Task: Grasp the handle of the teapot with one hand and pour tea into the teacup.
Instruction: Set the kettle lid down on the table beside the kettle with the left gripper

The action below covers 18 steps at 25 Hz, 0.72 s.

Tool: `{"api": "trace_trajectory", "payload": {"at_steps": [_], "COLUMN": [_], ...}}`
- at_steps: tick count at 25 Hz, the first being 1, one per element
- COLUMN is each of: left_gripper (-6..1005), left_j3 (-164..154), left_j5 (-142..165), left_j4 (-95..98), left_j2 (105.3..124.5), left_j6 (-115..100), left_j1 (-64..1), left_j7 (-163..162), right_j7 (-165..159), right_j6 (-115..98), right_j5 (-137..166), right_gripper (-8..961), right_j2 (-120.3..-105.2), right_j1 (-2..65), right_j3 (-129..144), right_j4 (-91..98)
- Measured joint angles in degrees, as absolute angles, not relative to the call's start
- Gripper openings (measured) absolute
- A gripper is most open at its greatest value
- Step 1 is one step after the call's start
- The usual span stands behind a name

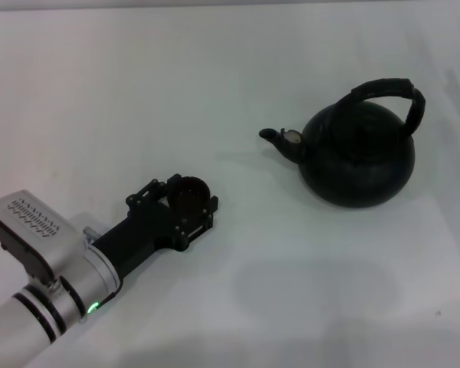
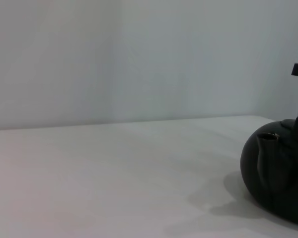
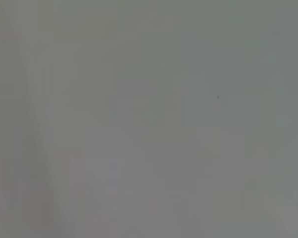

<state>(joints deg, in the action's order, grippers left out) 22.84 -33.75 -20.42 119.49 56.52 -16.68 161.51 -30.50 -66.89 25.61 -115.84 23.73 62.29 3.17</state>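
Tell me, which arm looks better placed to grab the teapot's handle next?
Probably the right, though it is out of view. The left claw is already around the teacup, while the handle arches over the teapot on the robot's right side.

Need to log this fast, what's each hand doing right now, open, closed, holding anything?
Left hand: closed around the teacup on the table, left of the teapot.
Right hand: not in view; cannot be told.

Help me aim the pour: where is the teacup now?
In the head view, the teacup sits between the left gripper's fingers, left of the teapot, whose spout points toward it.
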Motion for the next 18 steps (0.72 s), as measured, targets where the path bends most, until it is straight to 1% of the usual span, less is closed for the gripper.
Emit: {"api": "trace_trajectory", "payload": {"at_steps": [4, 18], "left_gripper": [726, 820], "left_j3": [22.8, 22.5], "left_j5": [-33.8, -33.4], "left_j4": [-20.4, -20.4], "left_j2": [119.43, 119.44], "left_j6": [56.6, 57.1], "left_j1": [-16.6, -16.1], "left_j7": [161.4, 161.2], "right_j7": [-30.5, -30.6], "right_j6": [-66.9, -67.1], "right_j5": [25.7, 25.9], "right_gripper": [847, 848], "right_j2": [-115.84, -115.84], "right_j1": [23.7, 23.3], "right_j3": [62.3, 62.3], "right_j4": [3.2, 3.2]}}
